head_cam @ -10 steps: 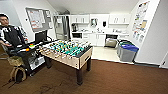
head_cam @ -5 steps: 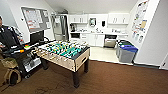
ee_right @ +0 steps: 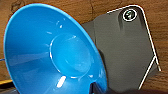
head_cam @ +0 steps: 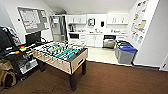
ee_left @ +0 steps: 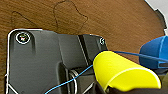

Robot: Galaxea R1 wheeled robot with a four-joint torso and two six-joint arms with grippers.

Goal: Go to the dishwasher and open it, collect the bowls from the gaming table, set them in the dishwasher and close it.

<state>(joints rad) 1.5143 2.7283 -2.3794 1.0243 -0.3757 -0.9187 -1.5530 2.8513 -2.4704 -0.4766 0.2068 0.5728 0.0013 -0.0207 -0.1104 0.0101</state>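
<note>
Here we are facing a kitchenette from across a brown carpeted floor. The gaming table, a table-football unit with a green field and rods, is standing near us on the left. The dishwasher is sitting at the far wall, under the white counter, with its door appearing to hang open; the blur is keeping us from being sure. Grey bins with blue lids are standing to the right of it, by the white wall. On the far left, a dark cart with gear is standing beside the gaming table.

In the left wrist view we are seeing a yellow bowl close to the camera, above the carpet, with a blue shape past it. In the right wrist view a blue bowl is looming large, its hollow turned toward the camera. We cannot tell how far either end effector is open, nor whether either is gripping its bowl.
</note>
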